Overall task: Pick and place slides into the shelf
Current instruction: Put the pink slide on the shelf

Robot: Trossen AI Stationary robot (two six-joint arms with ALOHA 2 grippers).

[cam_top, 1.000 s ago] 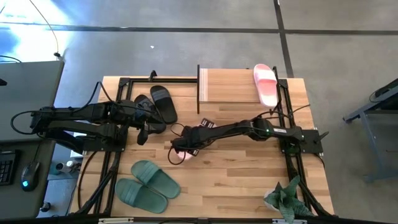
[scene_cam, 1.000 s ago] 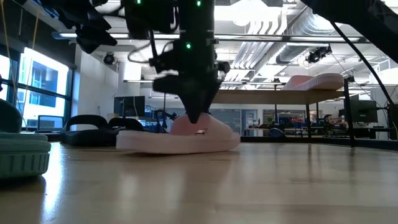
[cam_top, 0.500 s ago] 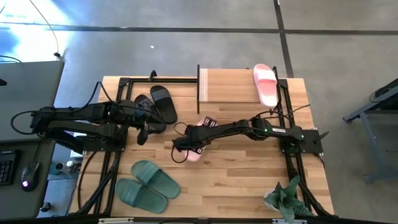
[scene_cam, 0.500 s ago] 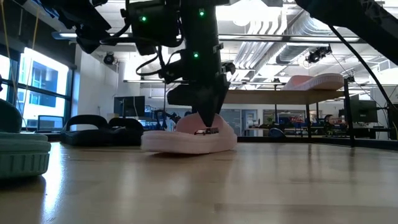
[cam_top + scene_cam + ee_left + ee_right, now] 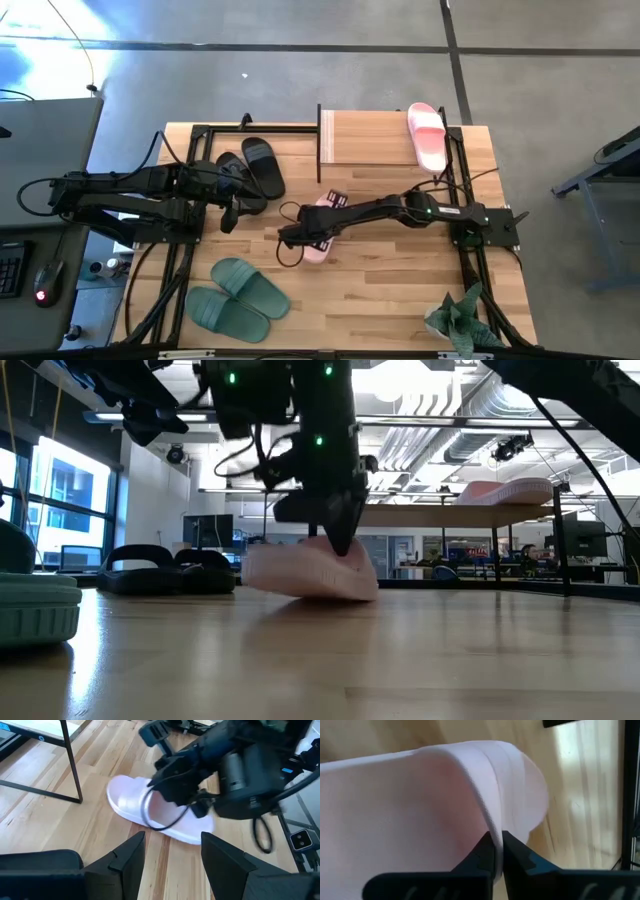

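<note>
Pink rubber slide (image 5: 318,232) sits pinched by its strap in your right gripper (image 5: 300,236); your left gripper (image 5: 232,208) stands open.

One pink slide sandal (image 5: 318,238) sits mid-desk, one end tilted up off the wood. Second pink slide (image 5: 428,136) lies flat on the low wood-topped shelf (image 5: 365,140). Black pair (image 5: 252,172) lies left of the shelf; dark green pair (image 5: 236,298) at the near left.
</note>
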